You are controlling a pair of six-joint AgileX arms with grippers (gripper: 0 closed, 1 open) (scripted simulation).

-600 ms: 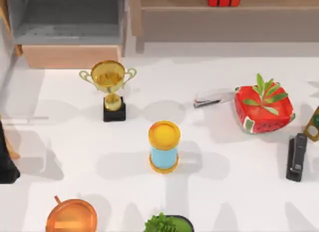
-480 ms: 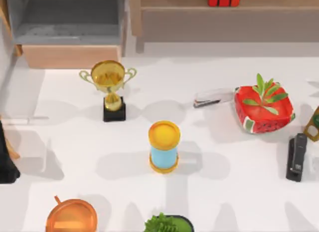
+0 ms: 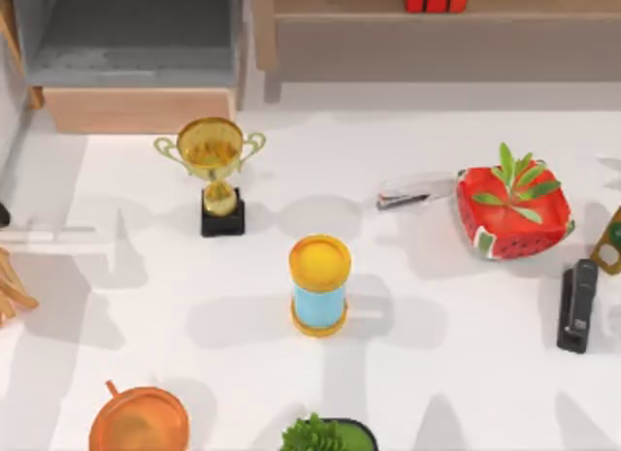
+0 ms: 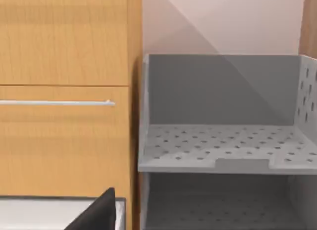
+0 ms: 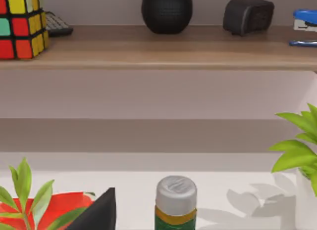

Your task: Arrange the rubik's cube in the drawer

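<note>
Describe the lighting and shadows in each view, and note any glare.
Top view: even, bright light; the trophy cup, the blue and yellow cylinder and the watermelon pot cast soft grey shadows on the white table, and the cup's gold bowl shows a mild sheen. Left wrist view: a diagonal shade edge crosses the drawer. Right wrist view: the rubik's cube looks glossy; leaf shadows fall by the bottle.

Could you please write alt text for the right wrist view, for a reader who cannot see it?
A rubik's cube sits at one end of a long wooden shelf, alongside a black round speaker and a dark boxy object. Nearer the camera stand a grey-capped green bottle and leafy plants.
</note>
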